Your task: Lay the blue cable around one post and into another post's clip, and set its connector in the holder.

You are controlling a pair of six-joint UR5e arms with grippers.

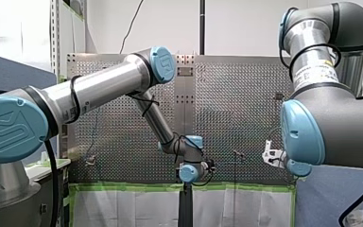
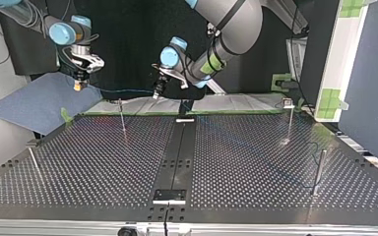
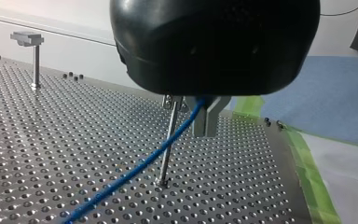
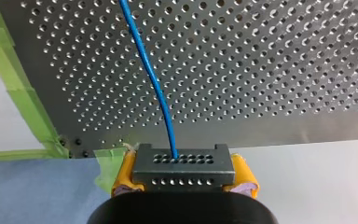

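In the right wrist view my right gripper (image 4: 184,178) is shut, yellow pads on both sides of the grey perforated connector (image 4: 186,161). The blue cable (image 4: 151,79) leaves the connector and runs out over the perforated table. In the left wrist view my left gripper (image 3: 196,113) is shut on the blue cable (image 3: 135,168), which slopes down across a thin post (image 3: 167,149). In the top view my right gripper (image 2: 80,84) hangs beyond the table's far edge at the left. My left gripper (image 2: 157,91) is near the middle, and the cable (image 2: 128,91) spans between them.
Thin posts stand on the table (image 2: 226,162): one at far left (image 2: 122,118), one with a clip top at far right (image 2: 289,120), one at near right (image 2: 319,169), one leaning at near left (image 2: 34,162). Green tape (image 3: 307,163) edges the plate. A blue mat (image 2: 39,101) lies beyond.
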